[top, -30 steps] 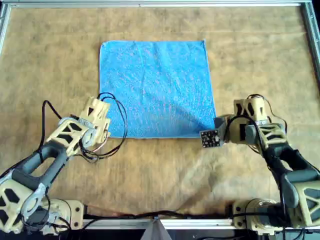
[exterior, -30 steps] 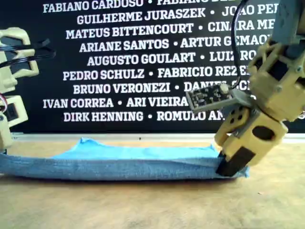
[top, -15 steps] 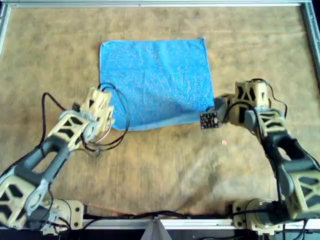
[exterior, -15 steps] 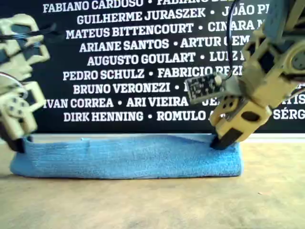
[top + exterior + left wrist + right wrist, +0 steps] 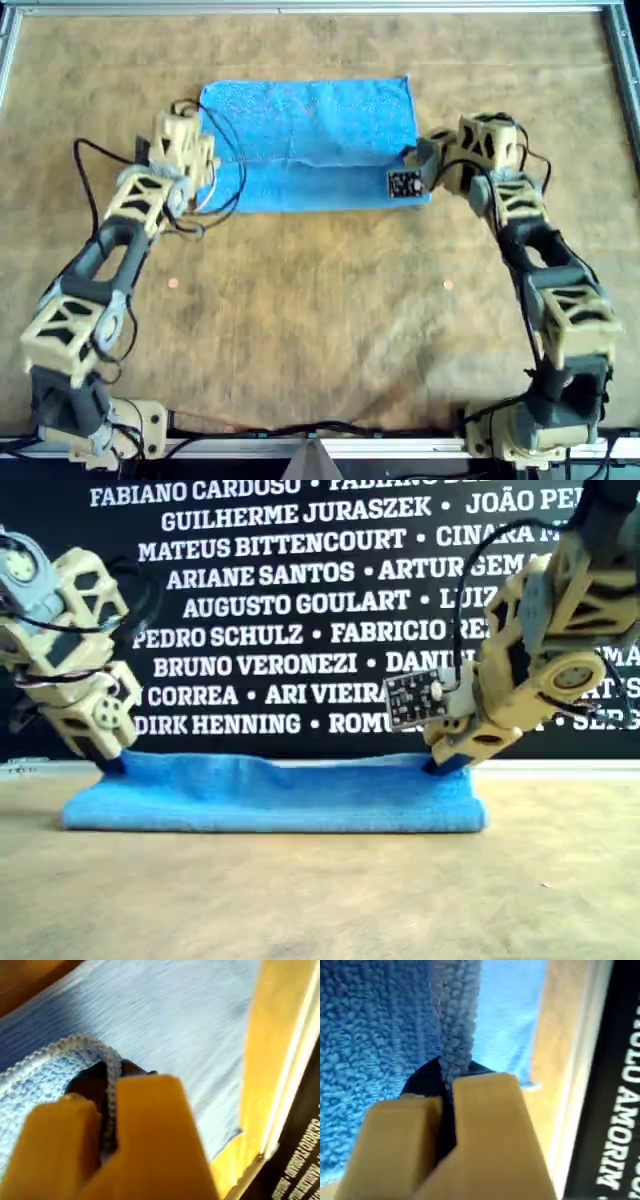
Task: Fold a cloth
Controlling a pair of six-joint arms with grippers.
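Pinched the microfibre towel (image 5: 310,145) by its near corners, left gripper (image 5: 186,160) and right gripper (image 5: 420,165) both clamped on hem, carrying that edge toward the table's (image 5: 320,330) far edge to halve it.

We saw the cloth (image 5: 310,125) as nubbly, matt microfibre with a stitched hem, the table (image 5: 320,330) as smooth, mottled brown, and both arms as matt plastic.

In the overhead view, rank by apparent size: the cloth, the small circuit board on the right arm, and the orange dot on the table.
1. The cloth, by far the largest.
2. The small circuit board beside the right gripper.
3. The orange dot, smallest; the one at the overhead view's right looks alike.
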